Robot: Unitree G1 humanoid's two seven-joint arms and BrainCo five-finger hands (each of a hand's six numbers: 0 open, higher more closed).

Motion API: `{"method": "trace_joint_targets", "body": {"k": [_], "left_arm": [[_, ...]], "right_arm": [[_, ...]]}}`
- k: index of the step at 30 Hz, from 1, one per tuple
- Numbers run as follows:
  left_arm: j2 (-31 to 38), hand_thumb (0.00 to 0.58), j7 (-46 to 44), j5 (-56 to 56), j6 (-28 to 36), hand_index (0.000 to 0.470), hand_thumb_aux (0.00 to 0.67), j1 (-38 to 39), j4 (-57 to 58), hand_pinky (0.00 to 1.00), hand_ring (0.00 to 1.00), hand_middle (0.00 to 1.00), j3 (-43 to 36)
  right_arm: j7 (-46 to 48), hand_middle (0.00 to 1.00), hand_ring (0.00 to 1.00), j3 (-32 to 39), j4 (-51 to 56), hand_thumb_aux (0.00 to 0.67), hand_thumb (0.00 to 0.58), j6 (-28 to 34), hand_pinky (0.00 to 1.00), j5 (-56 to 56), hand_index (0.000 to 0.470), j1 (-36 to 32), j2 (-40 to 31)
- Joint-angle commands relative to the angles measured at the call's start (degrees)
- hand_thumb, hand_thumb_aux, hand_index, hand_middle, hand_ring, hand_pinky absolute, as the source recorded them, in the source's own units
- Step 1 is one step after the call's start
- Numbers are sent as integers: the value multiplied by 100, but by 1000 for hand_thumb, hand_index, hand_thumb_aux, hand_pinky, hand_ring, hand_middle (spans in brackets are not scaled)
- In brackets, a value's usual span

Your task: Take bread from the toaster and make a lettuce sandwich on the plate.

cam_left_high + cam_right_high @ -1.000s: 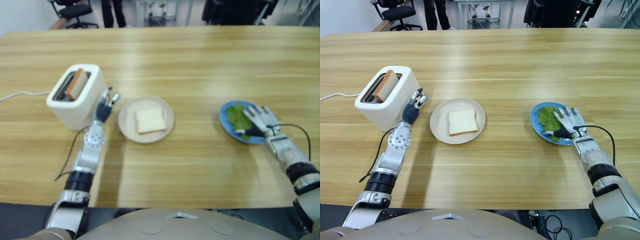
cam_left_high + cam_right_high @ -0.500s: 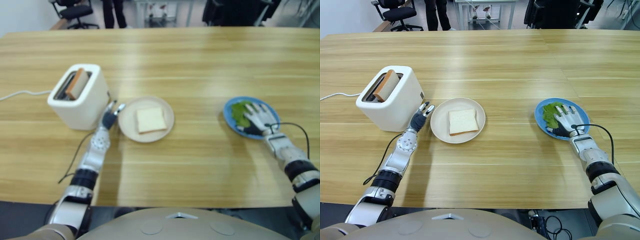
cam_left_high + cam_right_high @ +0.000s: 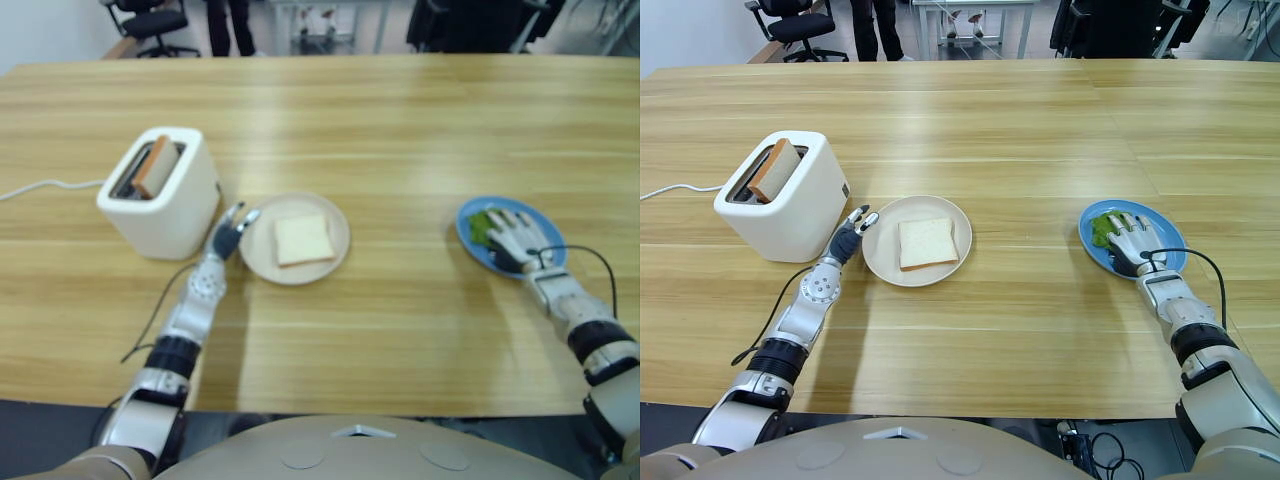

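Observation:
A white toaster (image 3: 780, 200) stands at the left with one bread slice (image 3: 773, 168) sticking up from its slot. To its right a beige plate (image 3: 880, 262) holds a second bread slice (image 3: 924, 243). My left hand (image 3: 848, 240) lies between the toaster and that plate, fingers stretched out and holding nothing. At the right a blue plate (image 3: 1172, 250) carries green lettuce (image 3: 1101, 229). My right hand (image 3: 1131, 240) rests flat on the lettuce with its fingers spread, covering most of it.
The toaster's white cord (image 3: 675, 190) runs off the table's left edge. A black cable (image 3: 1200, 262) loops beside my right wrist. Bare wood stretches between the two plates and across the far half of the table. Office chairs stand beyond the far edge.
My left hand has drawn back from the toaster's side and lowered beside the beige plate. My right hand has slid further over the lettuce, and the blue plate sits slightly further right.

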Motion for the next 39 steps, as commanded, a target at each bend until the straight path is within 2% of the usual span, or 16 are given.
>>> {"method": "trace_joint_targets", "body": {"k": [1,2,3,12,23,31,39], "left_arm": [[-53,0,-90,-26,-34,0,0,59,-15,0,0,0,-65],[-73,0,-119,-62,-54,0,0,75,-47,0,0,0,-65],[-88,0,-140,-86,-68,0,0,86,-67,0,0,0,-62],[-291,0,-475,-478,-110,0,0,168,-166,0,0,0,36],[-557,0,-767,-734,-152,0,0,271,-312,0,0,0,-69],[-703,0,-831,-1217,-292,0,0,346,-753,0,0,0,287],[-706,0,-777,-1704,-318,0,0,289,-906,0,0,0,813]], "right_arm": [[115,0,0,-45,-113,670,580,-143,0,236,460,235,-27],[93,0,0,-120,-222,670,580,-154,0,317,460,281,-61],[82,1000,1000,-166,-305,670,580,-156,1000,375,460,316,-87],[181,1000,1000,-1130,-2215,670,580,105,1000,936,460,1075,-484],[674,1000,1000,-1827,-3909,670,580,527,1000,983,460,1536,-391],[1103,1000,1000,-1965,-5027,670,580,784,1000,838,460,1266,-89],[1536,1000,1000,-1488,-5451,670,580,789,1000,430,460,494,636]]}}
